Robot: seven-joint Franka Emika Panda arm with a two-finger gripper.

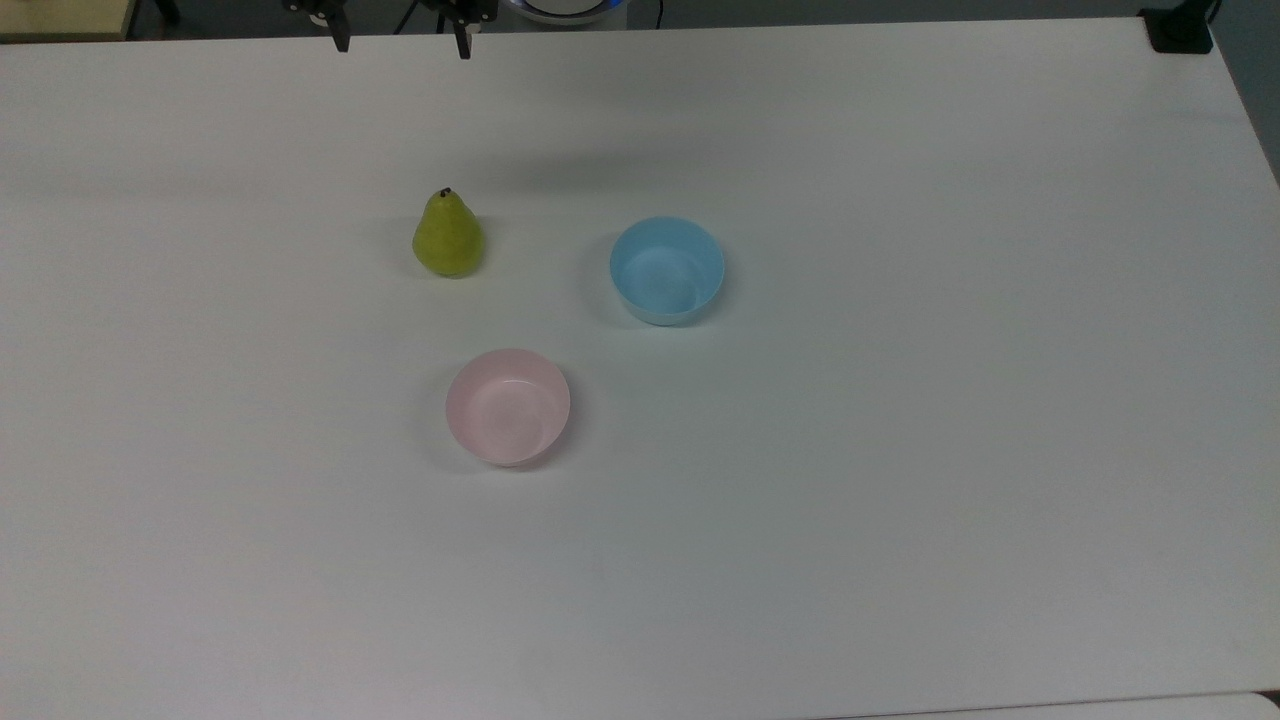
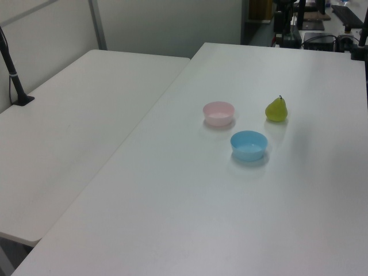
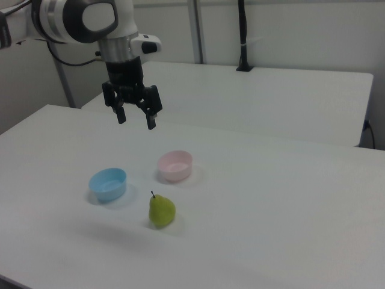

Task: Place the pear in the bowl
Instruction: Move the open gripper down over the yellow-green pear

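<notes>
The gripper [image 3: 136, 119] hung with its fingers spread and empty, high above the table, off to one side of the upright pear [image 3: 162, 211], with the pink bowl [image 3: 175, 165] farther off.

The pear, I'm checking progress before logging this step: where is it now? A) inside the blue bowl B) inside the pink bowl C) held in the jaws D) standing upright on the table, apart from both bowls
D: the pear stands stem-up on the white table, clear of the pink bowl and the blue bowl, while the gripper hangs above the table with its jaws open and empty.
</notes>
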